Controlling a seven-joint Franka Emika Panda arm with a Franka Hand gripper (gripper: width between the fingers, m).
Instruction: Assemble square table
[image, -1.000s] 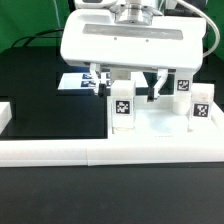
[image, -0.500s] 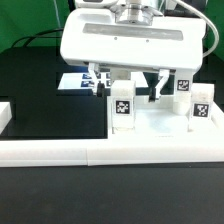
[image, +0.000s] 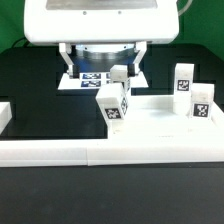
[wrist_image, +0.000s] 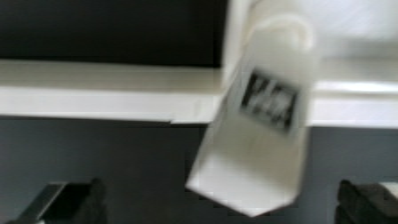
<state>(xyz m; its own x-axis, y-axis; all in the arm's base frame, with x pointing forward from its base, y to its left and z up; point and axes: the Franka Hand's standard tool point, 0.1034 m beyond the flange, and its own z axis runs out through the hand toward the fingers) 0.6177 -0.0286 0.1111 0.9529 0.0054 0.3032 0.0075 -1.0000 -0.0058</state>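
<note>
Your gripper (wrist_image: 199, 200) stands wide open and holds nothing; the leg (wrist_image: 263, 110) between its fingertips leans tilted on the square tabletop (image: 160, 125). Three more legs (image: 190, 92) stand upright there. Straighten it in its socket before regrasping.

Exterior view low, front-on, close; wrist view closer still, both sharing one tilted leg (image: 111, 103) (wrist_image: 263, 110).
</note>
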